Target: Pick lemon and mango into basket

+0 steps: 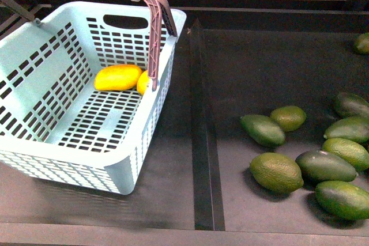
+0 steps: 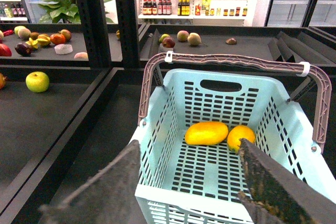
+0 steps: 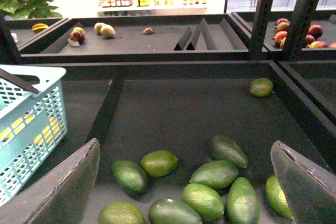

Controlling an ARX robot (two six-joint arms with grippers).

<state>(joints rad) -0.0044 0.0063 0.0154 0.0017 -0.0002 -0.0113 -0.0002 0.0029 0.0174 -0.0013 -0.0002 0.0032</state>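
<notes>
The aqua basket (image 1: 34, 79) stands on the dark shelf at the left, its mauve handle (image 1: 158, 33) raised. Inside, near the far wall, lie the mango (image 1: 117, 78) and, beside it, the lemon (image 1: 143, 83), half hidden behind the handle. The left wrist view shows the basket (image 2: 178, 98) from above with the mango (image 2: 207, 132) and the lemon (image 2: 241, 136) on its floor. My left gripper (image 2: 191, 182) hangs open over the basket's near rim, holding nothing. My right gripper (image 3: 186, 187) is open above the green fruits, empty. Neither gripper shows in the front view.
Several dark green oval fruits (image 1: 275, 171) lie in the right compartment, with one more (image 1: 362, 43) at the far right. A raised black divider (image 1: 199, 119) separates basket and fruit. Black uprights (image 2: 94, 19) and further trays of fruit (image 2: 38, 81) stand behind.
</notes>
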